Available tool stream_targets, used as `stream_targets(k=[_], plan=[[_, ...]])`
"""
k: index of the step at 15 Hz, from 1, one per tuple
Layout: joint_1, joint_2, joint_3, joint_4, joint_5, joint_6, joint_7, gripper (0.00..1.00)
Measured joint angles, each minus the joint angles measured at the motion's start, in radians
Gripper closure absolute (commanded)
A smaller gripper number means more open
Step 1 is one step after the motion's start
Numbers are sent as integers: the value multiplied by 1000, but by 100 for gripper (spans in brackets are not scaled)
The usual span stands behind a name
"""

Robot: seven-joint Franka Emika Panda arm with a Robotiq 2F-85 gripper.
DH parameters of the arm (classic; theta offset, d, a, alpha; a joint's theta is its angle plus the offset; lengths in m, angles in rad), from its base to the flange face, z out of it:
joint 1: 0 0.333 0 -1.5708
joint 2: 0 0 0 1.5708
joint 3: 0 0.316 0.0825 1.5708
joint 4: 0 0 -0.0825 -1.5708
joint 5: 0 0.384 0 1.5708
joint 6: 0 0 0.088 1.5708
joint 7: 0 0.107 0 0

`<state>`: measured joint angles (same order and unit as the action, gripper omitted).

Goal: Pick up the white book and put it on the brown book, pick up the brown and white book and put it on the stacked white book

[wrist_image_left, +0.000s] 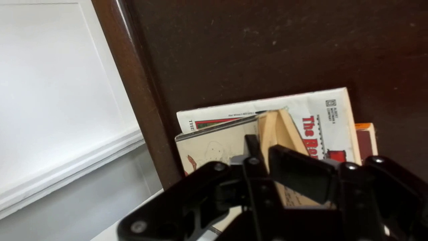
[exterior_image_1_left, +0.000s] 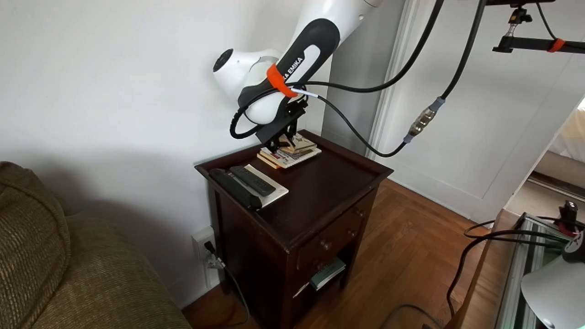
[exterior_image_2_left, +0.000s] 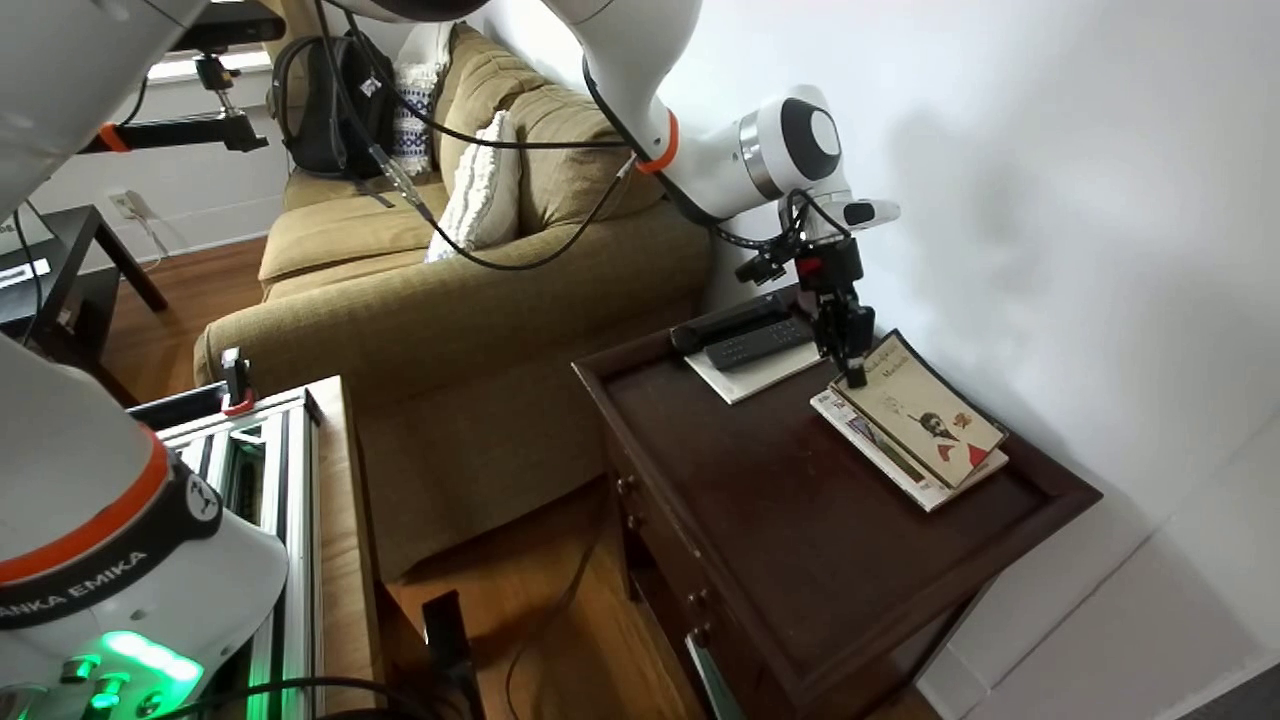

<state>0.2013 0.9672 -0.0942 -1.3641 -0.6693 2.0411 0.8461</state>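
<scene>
Looks like the gripper (wrist_image_left: 263,147) has the cream paperback (exterior_image_2_left: 925,408) pinched by one end atop the white paperback (wrist_image_left: 326,134), so I'd lower that end gently, then ease off slowly so the splayed pages (wrist_image_left: 270,129) don't snag.

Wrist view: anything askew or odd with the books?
Yes: the cream-covered top book isn't lying shut. Its tan pages gape apart at the pincer, above the white book, where a closed edge would be expected.

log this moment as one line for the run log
gripper: clamped on tan book, pages splayed | tan book: over white book, contact unclear | white book: atop orange-edged book | release: not yet
</scene>
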Motion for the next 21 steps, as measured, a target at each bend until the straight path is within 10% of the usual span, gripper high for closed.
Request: stream_targets(k=[5, 6, 15, 21], plan=[[2, 9, -13, 17, 50, 0, 0, 97], [3, 11, -15, 22, 57, 0, 0, 64], [17, 18, -33, 43, 119, 25, 2, 4], [30, -5, -41, 25, 137, 118, 2, 0]])
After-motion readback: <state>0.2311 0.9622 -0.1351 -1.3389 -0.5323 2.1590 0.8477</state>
